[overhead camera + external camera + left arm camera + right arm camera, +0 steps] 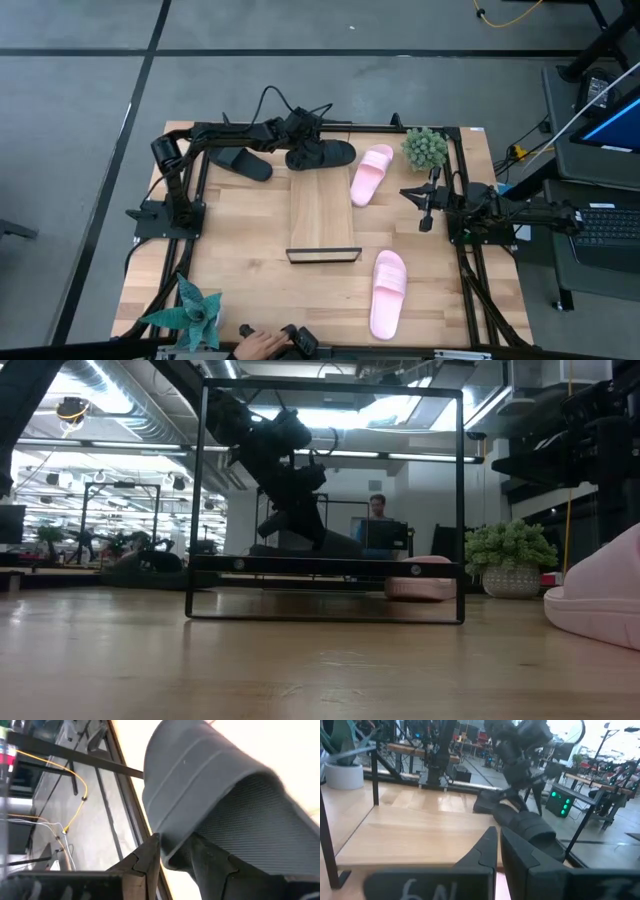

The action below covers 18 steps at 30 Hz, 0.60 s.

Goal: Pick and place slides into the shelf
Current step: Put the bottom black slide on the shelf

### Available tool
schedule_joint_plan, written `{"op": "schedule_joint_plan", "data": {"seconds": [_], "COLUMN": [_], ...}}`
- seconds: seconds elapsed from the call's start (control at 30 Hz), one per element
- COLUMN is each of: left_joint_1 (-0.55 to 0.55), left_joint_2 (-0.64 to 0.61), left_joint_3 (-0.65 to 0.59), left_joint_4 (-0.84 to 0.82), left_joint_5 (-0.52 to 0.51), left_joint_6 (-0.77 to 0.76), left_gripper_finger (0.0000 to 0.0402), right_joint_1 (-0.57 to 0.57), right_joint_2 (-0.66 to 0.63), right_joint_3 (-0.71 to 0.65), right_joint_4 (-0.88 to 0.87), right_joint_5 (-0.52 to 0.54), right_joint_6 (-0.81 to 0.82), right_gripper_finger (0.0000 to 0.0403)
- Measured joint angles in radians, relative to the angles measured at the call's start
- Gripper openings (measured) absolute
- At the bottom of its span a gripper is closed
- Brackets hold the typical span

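My left gripper (pixel 305 145) is shut on a black slide (pixel 322 155) at the far end of the shelf (pixel 322 215), a light-wood board with black wire rails. A second black slide (pixel 245 163) lies on the table left of it. One pink slide (pixel 372 173) lies to the right of the shelf, another (pixel 388 292) near the front right. My right gripper (pixel 427 218) waits at the table's right side, shut and holding nothing. My left gripper holds the black slide by its wide strap, at the strap's edge (pixel 167 847). One finger (pixel 215 867) is under the strap inside the opening and the other finger (pixel 142 862) is outside it. The fingers slant down from the table's left. I cannot tell whether the sole touches the board.
A potted plant (pixel 425 148) stands at the far right, another (pixel 195 315) at the near left corner. A person's hand (pixel 260 345) shows at the near edge. The shelf's near rail (pixel 322 256) stands upright across the middle of the table.
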Motion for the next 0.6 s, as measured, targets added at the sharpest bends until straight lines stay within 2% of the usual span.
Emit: {"op": "schedule_joint_plan", "data": {"seconds": [0.33,0.6], "left_joint_1": [-0.011,-0.02], "left_joint_2": [-0.007,-0.037], "left_joint_3": [0.001,0.0], "left_joint_4": [-0.028,-0.062], "left_joint_5": [-0.011,-0.085], "left_joint_6": [-0.005,-0.005], "left_gripper_finger": [0.01,0.01], "right_joint_1": [0.0,0.0], "right_joint_2": [0.023,0.023], "right_joint_3": [0.0,0.0], "right_joint_4": [0.002,0.002], "right_joint_5": [0.001,0.001], "right_joint_6": [0.003,0.003], "right_gripper_finger": [0.0026,0.0026]}}
